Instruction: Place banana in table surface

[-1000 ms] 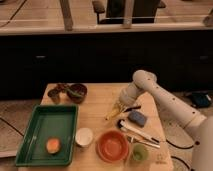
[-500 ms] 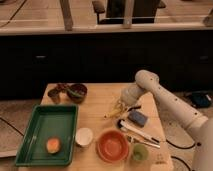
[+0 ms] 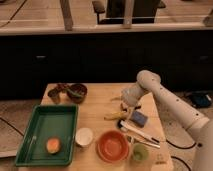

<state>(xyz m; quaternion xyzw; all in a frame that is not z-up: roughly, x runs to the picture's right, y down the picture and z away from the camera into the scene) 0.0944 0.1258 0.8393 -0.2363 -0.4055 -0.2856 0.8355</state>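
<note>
The yellow banana [image 3: 115,116] lies on the light tan table surface [image 3: 97,107], right of centre and just left of a blue sponge [image 3: 139,118]. My gripper [image 3: 128,103] hangs at the end of the white arm [image 3: 165,100], which comes in from the right. It is just above and to the right of the banana. I cannot tell whether it touches the banana.
A green tray [image 3: 30,150] holding an orange fruit [image 3: 53,145] sits front left. A white cup [image 3: 84,136], an orange bowl [image 3: 112,146], a green cup [image 3: 140,152] and a white-handled utensil [image 3: 142,136] stand in front. A dark bowl [image 3: 77,92] is back left.
The gripper has shifted slightly up and to the right. The banana now shows lower, lying on the table below it.
</note>
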